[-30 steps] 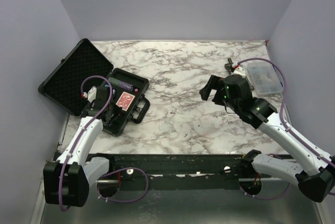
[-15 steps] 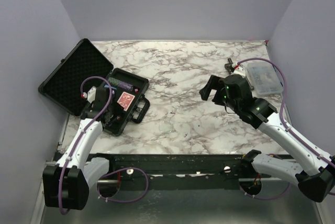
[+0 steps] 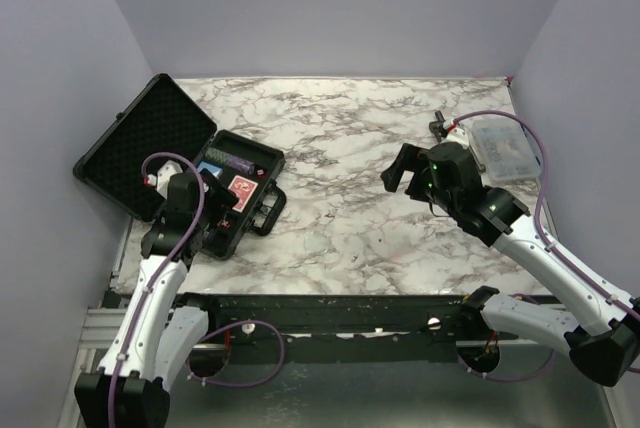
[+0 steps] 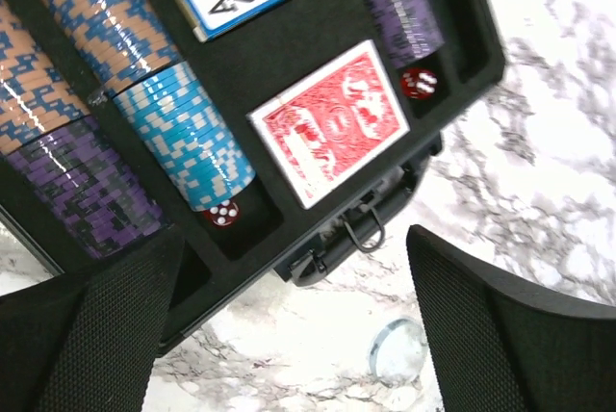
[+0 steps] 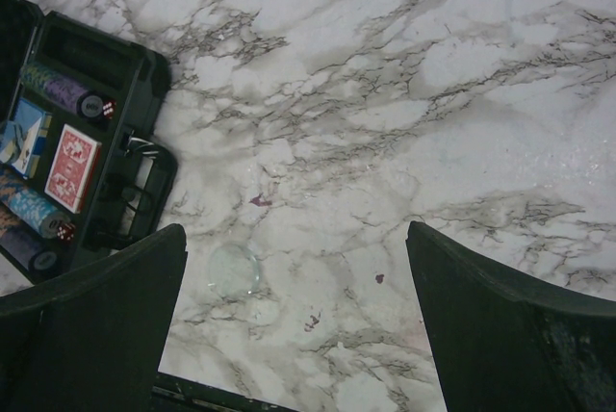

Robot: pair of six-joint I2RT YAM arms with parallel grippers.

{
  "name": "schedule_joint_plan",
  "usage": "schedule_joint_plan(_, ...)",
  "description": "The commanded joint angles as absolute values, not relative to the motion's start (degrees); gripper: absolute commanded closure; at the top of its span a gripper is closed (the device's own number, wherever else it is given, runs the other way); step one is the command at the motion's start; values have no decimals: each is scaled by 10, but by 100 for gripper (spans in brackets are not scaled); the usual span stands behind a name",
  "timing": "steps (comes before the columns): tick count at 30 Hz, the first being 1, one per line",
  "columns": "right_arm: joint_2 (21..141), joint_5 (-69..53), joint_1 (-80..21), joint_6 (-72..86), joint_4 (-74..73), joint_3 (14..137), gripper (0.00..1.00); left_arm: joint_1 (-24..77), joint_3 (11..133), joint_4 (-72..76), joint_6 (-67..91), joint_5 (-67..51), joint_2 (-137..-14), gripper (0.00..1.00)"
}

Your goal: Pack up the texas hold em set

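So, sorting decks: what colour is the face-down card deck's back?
The face-down card deck is red, white-bordered; left wrist view.

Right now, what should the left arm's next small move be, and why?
Probably shift the open, empty left gripper toward the small clear disc: it lies on the marble table outside the case, while chips, decks and dice already sit inside.

Two card decks (image 4: 332,123), two red dice (image 4: 220,214), one case (image 3: 140,148)
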State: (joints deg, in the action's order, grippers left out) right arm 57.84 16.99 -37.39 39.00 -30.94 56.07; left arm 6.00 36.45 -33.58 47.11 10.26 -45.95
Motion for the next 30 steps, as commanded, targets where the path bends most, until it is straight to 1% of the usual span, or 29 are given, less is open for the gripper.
schedule_joint_plan(1,582,155,-374,395,-302,560,0,56,371,-342,407,64,-376,1)
schedule_joint_plan(6,585,143,-374,394,-301,563,0,56,375,-345,373,41,-282,1)
schedule_joint_plan(10,580,132,-374,397,-295,557,0,57,388,-346,318,-23,-245,1)
schedule_joint_plan(16,586,88,-374,423,-287,547,0,56,393,-355,258,-129,-229,1)
schedule_joint_plan(19,589,51,-374,445,-292,544,0,57,393,-354,249,-154,-230,1)
schedule_joint_plan(23,586,-28,-375,469,-288,526,0,57,390,-348,249,-186,-239,1)
schedule_joint_plan(30,591,-114,-381,469,-276,492,0,58,382,-327,246,-235,-245,1)
